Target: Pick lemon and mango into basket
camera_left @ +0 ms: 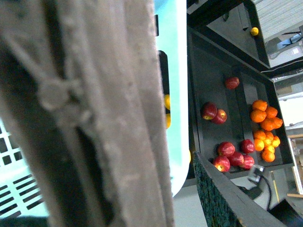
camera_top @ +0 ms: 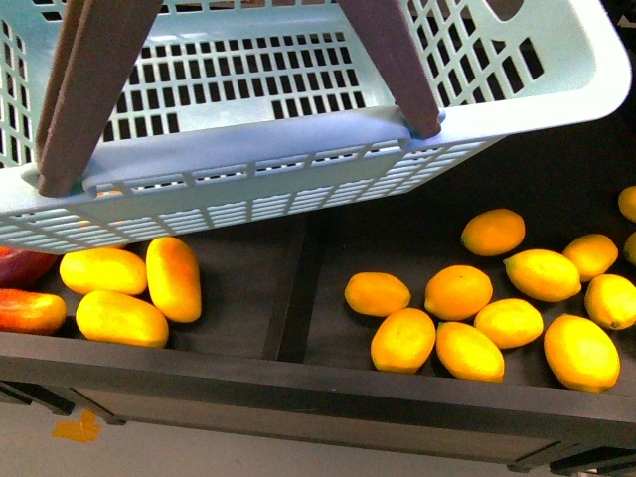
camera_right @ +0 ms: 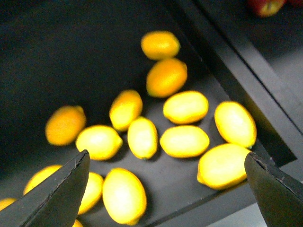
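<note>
The biggest thing I see is the black fruit tray (camera_top: pixel 298 393). A low wall (camera_top: pixel 293 298) splits it into two boxes in my front view.

Next is the light blue basket (camera_top: pixel 248 139). It hangs in the air above the back of the tray, tipped, with its near side low on the left. Its two brown handles (camera_top: pixel 94 89) stand up. In my left wrist view one handle (camera_left: pixel 94 118) is very close and blurry and fills most of the picture, with the basket (camera_left: pixel 175 94) behind it. I cannot tell if my left gripper is pinching it or not.

My right gripper (camera_right: pixel 165 155) hangs over the right box with its two dark fingers (camera_right: pixel 61 194) spread wide. It holds nothing.

The mangoes (camera_top: pixel 173 278) lie in the left box, close together, partly under the basket. The lemons (camera_top: pixel 458 291) lie in a loose bunch in the right box, some touching.

Far off in the left wrist view I see red apples (camera_left: pixel 232 153) and oranges (camera_left: pixel 266 123) in other boxes.
</note>
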